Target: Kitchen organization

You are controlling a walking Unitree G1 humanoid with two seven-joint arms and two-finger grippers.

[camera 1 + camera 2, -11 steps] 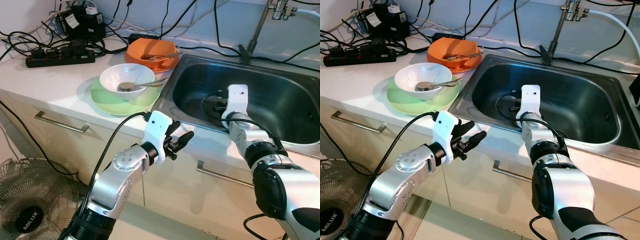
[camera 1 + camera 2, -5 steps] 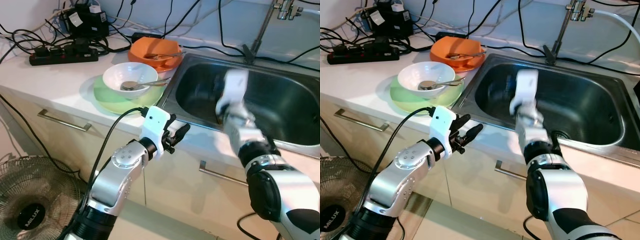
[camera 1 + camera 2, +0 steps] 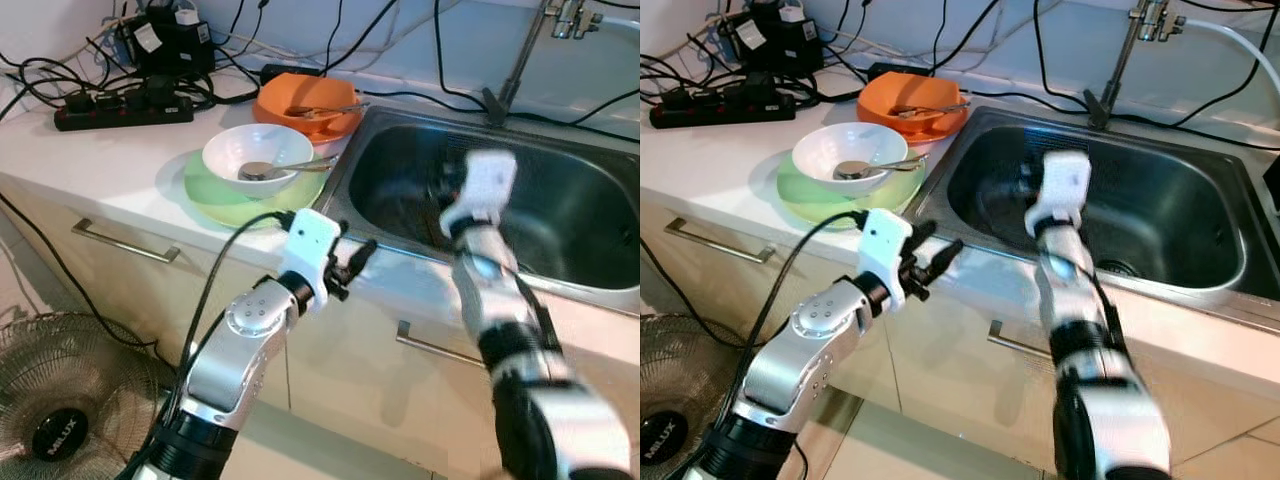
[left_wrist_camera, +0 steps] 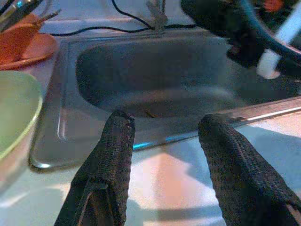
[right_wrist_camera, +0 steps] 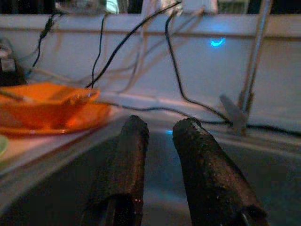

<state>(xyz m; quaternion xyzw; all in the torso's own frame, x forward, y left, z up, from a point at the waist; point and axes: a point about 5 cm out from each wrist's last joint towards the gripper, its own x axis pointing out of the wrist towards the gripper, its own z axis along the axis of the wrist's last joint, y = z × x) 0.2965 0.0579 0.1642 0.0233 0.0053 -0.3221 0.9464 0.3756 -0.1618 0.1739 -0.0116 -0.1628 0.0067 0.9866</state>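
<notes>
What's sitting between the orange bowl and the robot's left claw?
In the left eye view, the white bowl with a spoon, on the green plate, sits between the orange bowl and the left gripper.

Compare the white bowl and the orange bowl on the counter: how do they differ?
Colour: the white bowl is white inside, the orange bowl orange throughout.
Support: the white bowl sits on a pale green plate; the orange bowl sits on an orange plate.
Place: the white bowl is nearer the counter's front edge, the orange bowl farther back, by the sink corner.
Shared: both are upright and hold a metal utensil.
</notes>
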